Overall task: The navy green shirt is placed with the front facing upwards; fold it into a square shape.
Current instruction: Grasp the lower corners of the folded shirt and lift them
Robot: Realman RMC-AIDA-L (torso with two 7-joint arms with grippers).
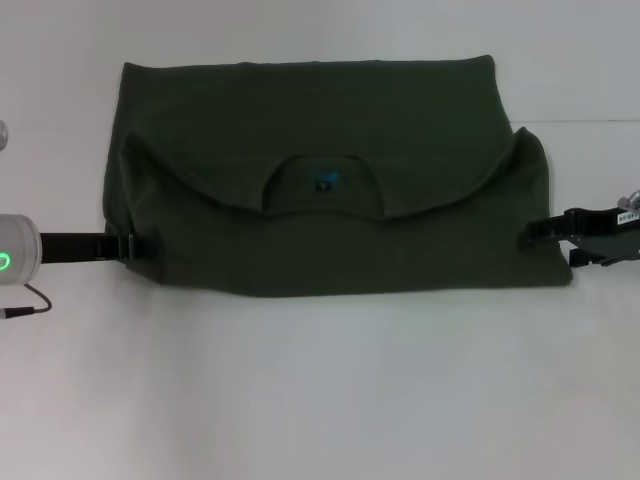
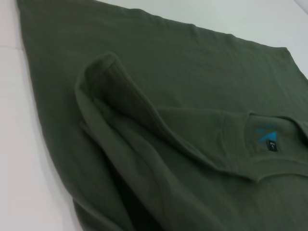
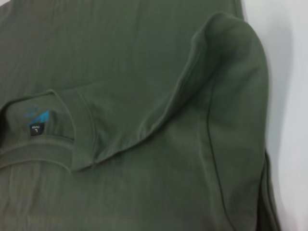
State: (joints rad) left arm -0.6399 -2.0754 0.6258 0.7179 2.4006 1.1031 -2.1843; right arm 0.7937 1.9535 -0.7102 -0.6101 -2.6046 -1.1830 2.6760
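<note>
The dark green shirt lies on the white table, folded into a wide band. Its shoulder part is turned over toward me, so the ribbed collar with its small dark label sits mid-cloth. The label also shows in the right wrist view. The chest lettering is hidden. My left gripper is low at the shirt's left edge, at the folded sleeve corner. My right gripper is low at the shirt's right edge. Both wrist views show the folded shoulder flaps close up.
The white table stretches in front of and behind the shirt. The left arm's white wrist with a green light and a thin cable lie left of the shirt.
</note>
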